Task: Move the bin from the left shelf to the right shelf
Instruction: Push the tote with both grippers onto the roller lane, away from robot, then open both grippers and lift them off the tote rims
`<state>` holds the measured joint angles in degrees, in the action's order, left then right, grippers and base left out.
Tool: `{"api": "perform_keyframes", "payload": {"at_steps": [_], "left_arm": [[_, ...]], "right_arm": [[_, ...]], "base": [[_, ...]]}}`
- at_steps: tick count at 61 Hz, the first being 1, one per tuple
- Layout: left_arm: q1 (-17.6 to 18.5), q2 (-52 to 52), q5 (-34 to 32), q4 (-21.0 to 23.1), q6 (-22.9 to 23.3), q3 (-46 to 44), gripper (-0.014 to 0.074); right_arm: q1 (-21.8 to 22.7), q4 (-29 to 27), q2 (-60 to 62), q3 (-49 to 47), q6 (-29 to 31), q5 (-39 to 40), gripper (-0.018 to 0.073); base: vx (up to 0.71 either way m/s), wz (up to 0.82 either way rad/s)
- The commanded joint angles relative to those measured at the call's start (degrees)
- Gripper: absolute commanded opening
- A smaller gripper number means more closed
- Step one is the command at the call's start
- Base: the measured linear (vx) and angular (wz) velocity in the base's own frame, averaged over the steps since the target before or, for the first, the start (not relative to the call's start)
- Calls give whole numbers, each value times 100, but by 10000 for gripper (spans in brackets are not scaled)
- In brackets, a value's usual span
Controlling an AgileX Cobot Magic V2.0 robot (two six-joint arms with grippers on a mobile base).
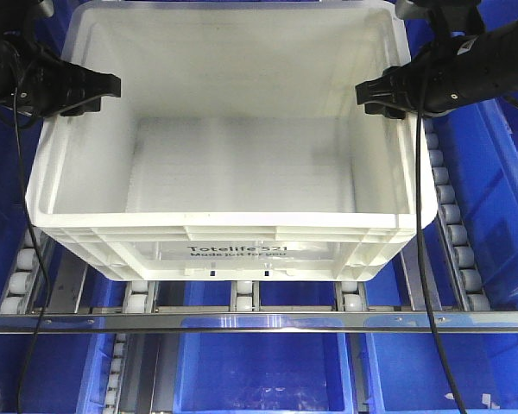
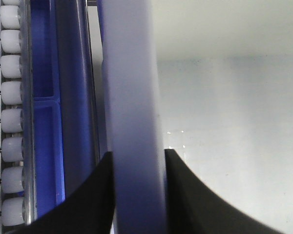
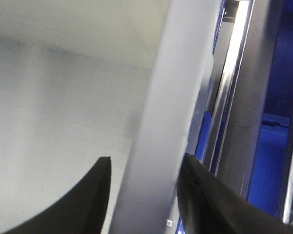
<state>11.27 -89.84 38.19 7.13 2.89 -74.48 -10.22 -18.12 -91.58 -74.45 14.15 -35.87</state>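
Looking from the front, the white Totelife bin point(image 1: 233, 240) is sitting open-topped in the middle of the flow-rack shelf point(image 1: 242, 297), its printed wall facing the shiny steel front bar point(image 1: 259, 322) and its base over the grey-white rollers; whether it is resting on them or hanging just above, I cannot tell. The left fingers point(image 1: 91, 86) are reaching onto the bin's left rim and the right fingers point(image 1: 384, 89) onto its right rim, both towards the far end. Blue bins point(image 1: 259, 371) are showing below the bar and on either side. From the left wrist, two black fingers point(image 2: 88, 200) are pinching the bin's rim point(image 2: 132, 97), one on the outside and one on the inside, each touching it, with a row of rollers point(image 2: 12, 122) running along the far left edge beside a blue bin point(image 2: 44, 146). From the right wrist, the black fingers point(image 3: 78, 204) are likewise clamping the white rim point(image 3: 171, 112) from both sides, the bin's pale inside lying to the left and a steel rail point(image 3: 234, 97) and blue plastic point(image 3: 271, 161) passing to the right.
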Motion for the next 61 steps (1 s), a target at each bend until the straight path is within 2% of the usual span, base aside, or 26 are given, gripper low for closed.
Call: {"api": "perform_keyframes", "payload": {"at_steps": [1, 12, 21, 61], "left_arm": [[32, 205, -555, -120, -220, -161, 221], [32, 205, -592, -120, -220, -161, 386], [32, 205, -643, -124, -220, -161, 455], [27, 593, -655, -123, -220, -161, 459]], "right_arm": [[23, 24, 203, -165, 85, 363, 288], [23, 24, 203, -165, 56, 363, 522], [23, 24, 203, -165, 56, 383, 630], [23, 19, 1004, -165, 35, 338, 613]], "base": [[0, 0], [0, 0], [0, 0], [0, 0]]}}
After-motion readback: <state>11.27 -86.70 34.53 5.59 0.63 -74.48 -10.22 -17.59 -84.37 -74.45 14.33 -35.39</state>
